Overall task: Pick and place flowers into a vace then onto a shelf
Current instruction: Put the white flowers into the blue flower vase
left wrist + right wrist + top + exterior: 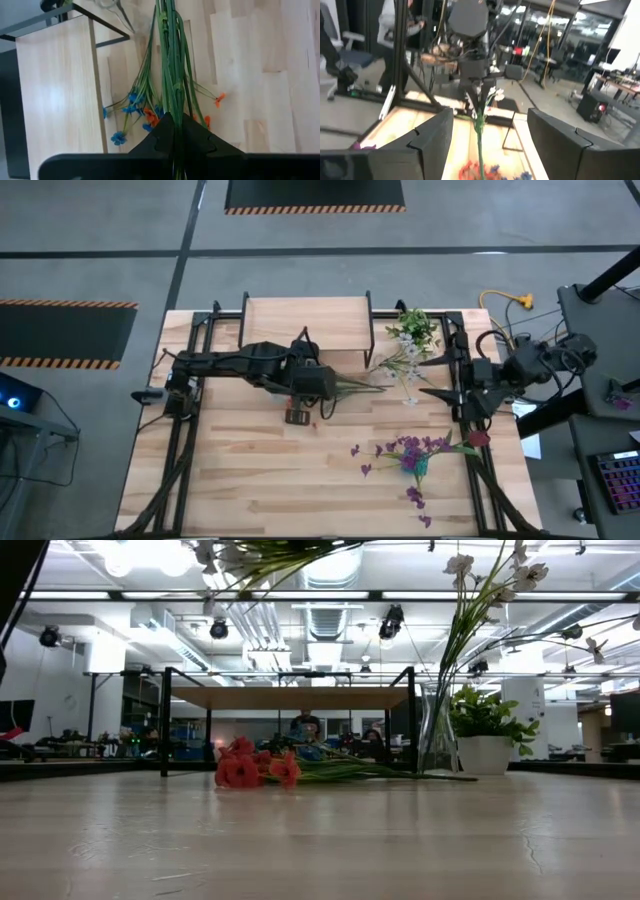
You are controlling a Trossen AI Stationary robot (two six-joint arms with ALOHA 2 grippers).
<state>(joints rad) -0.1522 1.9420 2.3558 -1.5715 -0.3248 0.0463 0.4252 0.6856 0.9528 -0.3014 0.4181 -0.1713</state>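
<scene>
From above, the left tool [300,412] is sitting over the middle of the desk [230,480], just in front of the shelf [308,322], with its arm reaching in from the desk's left edge. Its wrist camera is showing the two dark fingers [162,137] pressed together around a bundle of green stems [172,60], so it is gripping a bunch of white flowers above orange and blue flowers [145,112] whose blooms are lying on the wood beside the shelf's black leg. In the level view those orange blooms [250,768] are resting on the desk in front of the shelf [290,697], with the stems trailing toward a clear glass vase [436,735] that is standing upright and holding white flowers [490,570]; a small potted plant [485,735] is standing just behind it. Further right in the overhead picture, purple flowers [415,452] are lying loose on the desk's near right part, with a dark red bloom [480,438] beside them. The right tool [440,377] is moving at the desk's right edge, its fingers [427,137] spread wide apart and holding nothing.
</scene>
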